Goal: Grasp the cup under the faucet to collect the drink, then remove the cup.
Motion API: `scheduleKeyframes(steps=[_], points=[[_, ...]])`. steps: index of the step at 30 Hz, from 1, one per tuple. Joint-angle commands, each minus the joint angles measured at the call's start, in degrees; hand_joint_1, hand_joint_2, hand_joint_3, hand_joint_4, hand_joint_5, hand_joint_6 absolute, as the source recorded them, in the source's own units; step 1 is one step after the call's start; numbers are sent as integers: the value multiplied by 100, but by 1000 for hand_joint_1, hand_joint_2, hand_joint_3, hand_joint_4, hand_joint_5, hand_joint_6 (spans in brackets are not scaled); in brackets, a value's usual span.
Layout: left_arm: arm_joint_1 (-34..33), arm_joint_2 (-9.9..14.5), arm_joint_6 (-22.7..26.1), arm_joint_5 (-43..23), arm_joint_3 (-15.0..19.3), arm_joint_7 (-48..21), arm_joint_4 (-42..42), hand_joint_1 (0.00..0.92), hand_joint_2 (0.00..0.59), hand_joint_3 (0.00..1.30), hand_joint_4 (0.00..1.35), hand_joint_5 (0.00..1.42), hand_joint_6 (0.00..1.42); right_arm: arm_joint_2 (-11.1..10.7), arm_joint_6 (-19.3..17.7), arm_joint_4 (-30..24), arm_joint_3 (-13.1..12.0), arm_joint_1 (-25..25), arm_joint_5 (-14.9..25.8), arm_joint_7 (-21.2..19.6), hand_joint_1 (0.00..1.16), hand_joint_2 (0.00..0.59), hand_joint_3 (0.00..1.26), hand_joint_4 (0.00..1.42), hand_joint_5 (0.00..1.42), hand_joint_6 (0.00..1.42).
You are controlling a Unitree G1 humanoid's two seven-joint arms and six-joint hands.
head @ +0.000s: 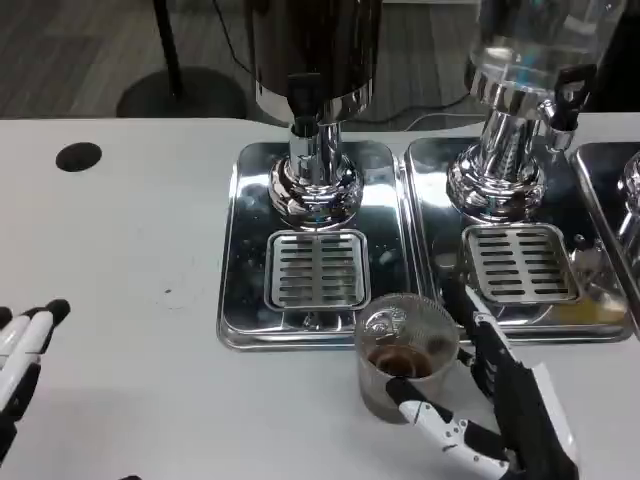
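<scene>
Already holding dark drink, the cup (405, 355) sits on the counter (130, 250) near the tray (240, 270), let go by the right hand (490, 400); only moving the hand away seems left. Left hand (22, 350) rests apart.

The ribbed clear plastic cup (406, 345) looked glossy; the mirror-polished chrome drip tray (240, 260) gleamed on the smooth matt white table (120, 230).

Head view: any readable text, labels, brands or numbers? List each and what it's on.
None readable.
Left dispenser and its drip tray: no lettering visible.
Right dispenser: no lettering visible.
Cup by the right hand: no print, only a bright glint inside near the rim.
Black round spot on the table: plain, no marking.
</scene>
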Motion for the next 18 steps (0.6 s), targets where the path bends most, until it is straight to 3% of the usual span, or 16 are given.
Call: scheduleKeyframes(steps=[1,18], points=[[-26,-15,39,61,-50,-26,-45,0,6,0,0,0,0,-62,-71,-219,-69,134,132,68,801,200,103,68,63,262],[-78,-88,32,107,-166,13,5,0,6,0,0,0,0,-263,-27,-682,-250,539,350,235,785,203,109,69,63,261]])
